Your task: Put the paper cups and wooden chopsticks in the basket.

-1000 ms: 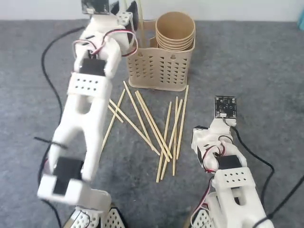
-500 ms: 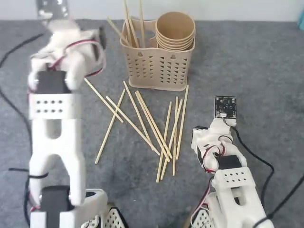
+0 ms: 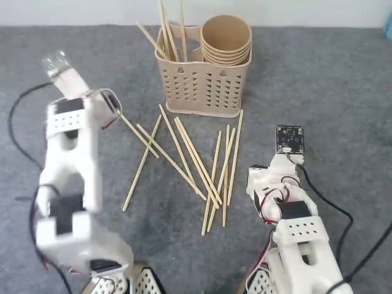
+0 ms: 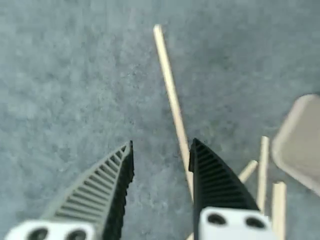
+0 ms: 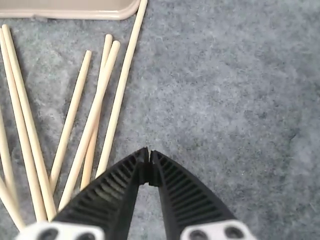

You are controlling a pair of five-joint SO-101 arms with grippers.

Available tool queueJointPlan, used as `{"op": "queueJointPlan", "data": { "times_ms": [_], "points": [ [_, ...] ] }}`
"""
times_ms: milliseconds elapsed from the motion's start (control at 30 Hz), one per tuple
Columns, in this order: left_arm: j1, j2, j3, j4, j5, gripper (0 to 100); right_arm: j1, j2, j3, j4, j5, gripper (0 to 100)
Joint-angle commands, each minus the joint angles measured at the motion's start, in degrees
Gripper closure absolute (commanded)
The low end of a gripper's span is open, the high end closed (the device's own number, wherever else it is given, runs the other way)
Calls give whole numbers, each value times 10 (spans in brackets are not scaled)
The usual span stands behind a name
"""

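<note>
Grey carpet (image 3: 343,92) covers the table, with a pale wall (image 3: 306,12) behind. The beige slotted basket (image 3: 202,92) stands at the back, holding stacked brown paper cups (image 3: 226,37) and upright chopsticks (image 3: 182,30). Pale loose chopsticks (image 3: 197,160) lie fanned in front of it. The left gripper (image 4: 161,145) is partly open and empty over one stick; the right gripper (image 5: 149,152) is pinched closed and empty.

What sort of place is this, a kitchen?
More likely a robotics test bench: two small white arms with exposed wires stand on a grey mat, with a basket, paper cups and loose chopsticks as practice props.
</note>
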Motion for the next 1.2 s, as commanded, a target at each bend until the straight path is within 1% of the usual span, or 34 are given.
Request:
{"op": "queueJointPlan", "data": {
  "times_ms": [0, 200, 367, 500, 567, 733, 833, 967, 1167],
  "points": [
    [-5, 138, -131, 9, 33, 826, -4, -18, -4, 0, 5, 992],
    [-4, 303, -348, 123, 74, 826, -4, -19, -4, 0, 7, 992],
    [-4, 393, -497, 181, 81, 826, -4, -19, -4, 0, 8, 992],
    [-3, 427, -589, 241, 81, 826, -4, -15, -5, -4, 19, 992],
    [-3, 429, -625, 279, 81, 826, -5, -14, -5, -5, 34, 992],
    [-4, 433, -706, 347, 81, 826, -20, -16, -4, 0, 40, 992],
    [-5, 433, -719, 352, 81, 826, -20, -16, -4, 0, 40, 992],
    [0, 442, -705, 321, 81, 826, -20, -17, -4, 0, 40, 992],
    [17, 494, -703, 276, 82, 826, -17, -18, -4, 0, 40, 992]
  ]
}}
